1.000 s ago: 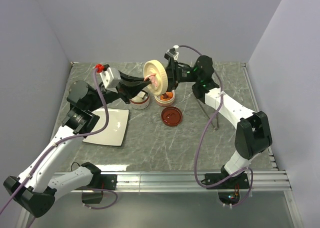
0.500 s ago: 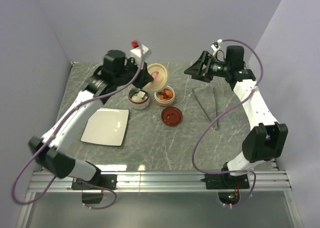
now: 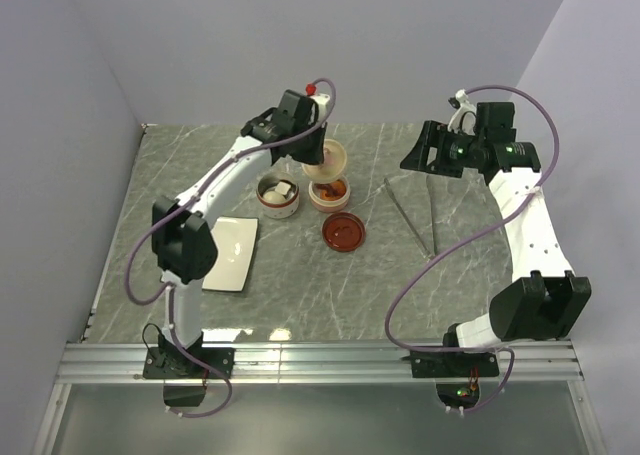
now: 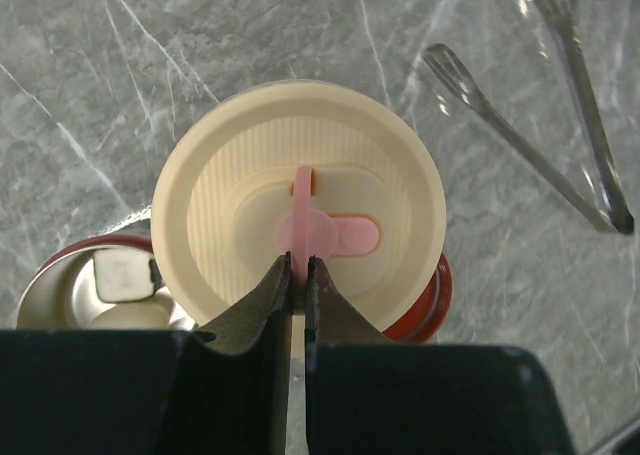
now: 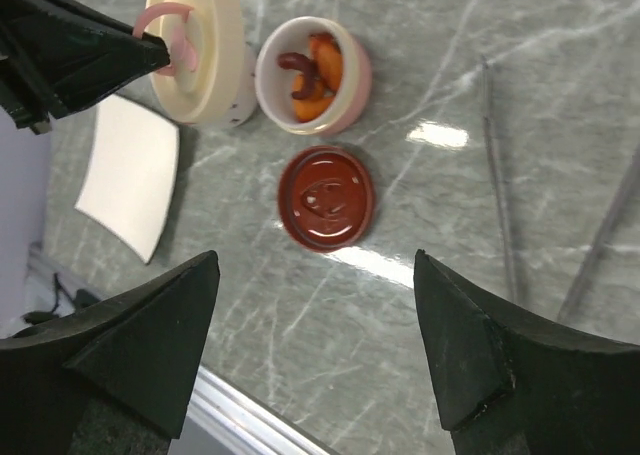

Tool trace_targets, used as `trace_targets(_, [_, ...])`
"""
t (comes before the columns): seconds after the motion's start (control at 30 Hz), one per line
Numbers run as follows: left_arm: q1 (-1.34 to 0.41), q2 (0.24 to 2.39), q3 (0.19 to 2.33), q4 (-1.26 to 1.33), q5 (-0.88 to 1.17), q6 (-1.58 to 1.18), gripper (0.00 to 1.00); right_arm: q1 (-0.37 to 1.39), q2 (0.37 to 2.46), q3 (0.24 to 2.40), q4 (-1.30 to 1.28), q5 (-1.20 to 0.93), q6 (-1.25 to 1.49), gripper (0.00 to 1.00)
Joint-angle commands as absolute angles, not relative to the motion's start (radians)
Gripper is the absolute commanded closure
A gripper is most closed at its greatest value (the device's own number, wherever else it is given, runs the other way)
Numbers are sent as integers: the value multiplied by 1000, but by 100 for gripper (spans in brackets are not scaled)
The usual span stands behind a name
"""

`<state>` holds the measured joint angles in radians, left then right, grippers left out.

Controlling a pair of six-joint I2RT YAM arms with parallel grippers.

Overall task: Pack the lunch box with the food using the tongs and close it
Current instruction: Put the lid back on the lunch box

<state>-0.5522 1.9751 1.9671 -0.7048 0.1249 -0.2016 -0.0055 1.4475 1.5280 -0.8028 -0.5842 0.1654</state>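
left pincer (image 4: 298,280) pinched narrow on pink tab (image 4: 335,235) of cream lid (image 4: 230,205), above bowls (image 3: 280,211). right pincer (image 5: 315,275) wide, empty. tongs (image 3: 415,210) flat on counter (image 3: 300,285), near right pincer. judged light, stiff, slick; grip mid-arms, across both. food (image 5: 325,60) in bowls.

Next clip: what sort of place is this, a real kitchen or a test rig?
Most likely a lab test cell, not a kitchen: plain lavender walls box in a marble-look table, and the left arm and right arm are bolted to an aluminium rail at its near edge.
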Motion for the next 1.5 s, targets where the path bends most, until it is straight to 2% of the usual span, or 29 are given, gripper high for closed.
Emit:
trace_targets(0.0, [-584, 2040, 2065, -727, 34, -282, 100, -23, 1394, 1513, -813, -519, 121, 14])
trace_targets(0.27, [-601, 2149, 2125, -758, -95, -443, 100, -31, 1348, 1502, -808, -433, 101, 8])
trace_targets(0.43, [-611, 2128, 2074, -749, -118, -593, 100, -32, 1353, 1508, -818, -439, 91, 8])
trace_targets(0.7, [-652, 2174, 2074, -775, -196, -689, 100, -35, 1373, 1493, -808, -459, 89, 7])
trace_targets(1.07, [-652, 2290, 2146, -795, -236, -690, 100, -35, 1402, 1493, -805, -492, 94, 7])
trace_targets(1.47, [-652, 2276, 2174, -785, -242, -670, 100, -35, 1405, 1489, -805, -512, 95, 7])
